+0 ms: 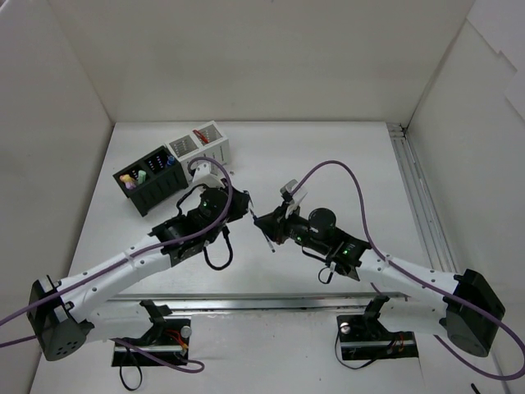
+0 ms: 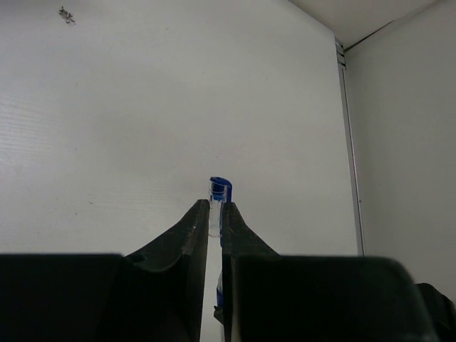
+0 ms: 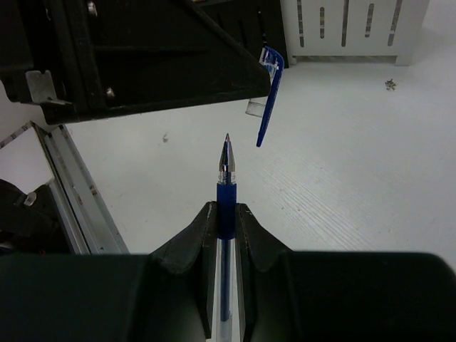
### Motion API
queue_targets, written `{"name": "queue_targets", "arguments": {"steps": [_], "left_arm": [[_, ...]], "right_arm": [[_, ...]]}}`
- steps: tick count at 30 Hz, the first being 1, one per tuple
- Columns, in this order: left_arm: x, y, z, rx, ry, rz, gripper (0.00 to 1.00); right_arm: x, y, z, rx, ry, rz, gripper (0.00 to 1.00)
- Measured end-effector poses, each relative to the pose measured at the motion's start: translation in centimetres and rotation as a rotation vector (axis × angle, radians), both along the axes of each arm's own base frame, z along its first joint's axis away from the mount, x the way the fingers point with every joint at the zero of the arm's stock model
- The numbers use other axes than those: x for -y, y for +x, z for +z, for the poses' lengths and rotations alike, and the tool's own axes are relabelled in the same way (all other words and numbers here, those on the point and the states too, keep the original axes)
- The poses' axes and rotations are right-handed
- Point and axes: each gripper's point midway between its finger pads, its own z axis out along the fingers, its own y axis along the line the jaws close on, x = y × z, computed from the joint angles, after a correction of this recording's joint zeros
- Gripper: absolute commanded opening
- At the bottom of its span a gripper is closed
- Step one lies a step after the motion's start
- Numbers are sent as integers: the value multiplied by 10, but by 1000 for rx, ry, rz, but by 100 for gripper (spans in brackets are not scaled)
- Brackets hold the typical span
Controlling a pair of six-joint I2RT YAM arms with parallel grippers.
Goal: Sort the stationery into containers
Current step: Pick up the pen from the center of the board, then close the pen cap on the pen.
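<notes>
– Fingers (image 3: 194, 241) of our right gripper (image 3: 226, 208) were clamped on the clear-blue pen (image 3: 226, 191). They pinched it at the blue grip sleeve just behind the metal tip, and the clear barrel ran back between the pads. Did we have the cap as well?

– We did. Our left gripper (image 2: 214, 208) was shut on the pen cap (image 2: 220, 189). Its fingers (image 2: 187, 239) pressed on the clear skirt and the blue top stuck out beyond them. From the right wrist, the cap's blue clip hung just beside the bare tip, near it but not touching.

– And where was all this?

– Between the two arms, raised over the middle of the table (image 1: 328, 156) as far as we could tell. It was well apart from the black organiser (image 1: 161, 192) and the white mesh organiser (image 1: 215, 153) at the far left.

– How did we expect it to handle?

– Light and stiff, we judged, but made of smooth hard plastic, so it was likely to slip or pivot in a two-point pinch. The sleeve looked like the grippiest part, so we reckoned our hold there was the right one.

– And the cap?

– Thin-walled, we thought. Squeezed hard at the skirt, it could flex or pop free, and the clip seemed the part most likely to snap. If the fine tip were pushed crooked against the cap's rim it might bend, so pen and cap would have to share one axis.
</notes>
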Motion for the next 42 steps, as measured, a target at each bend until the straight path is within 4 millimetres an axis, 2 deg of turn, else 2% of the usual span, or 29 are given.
{"name": "queue_targets", "arguments": {"steps": [11, 26, 42], "left_arm": [[6, -6, 5, 41, -16, 45, 0], [1, -8, -3, 49, -9, 93, 0], [1, -7, -1, 54, -25, 103, 0]], "right_arm": [[-4, 3, 3, -28, 28, -18, 0], [-2, 7, 3, -29, 29, -44, 0], [-5, 7, 4, -33, 32, -36, 0]]}}
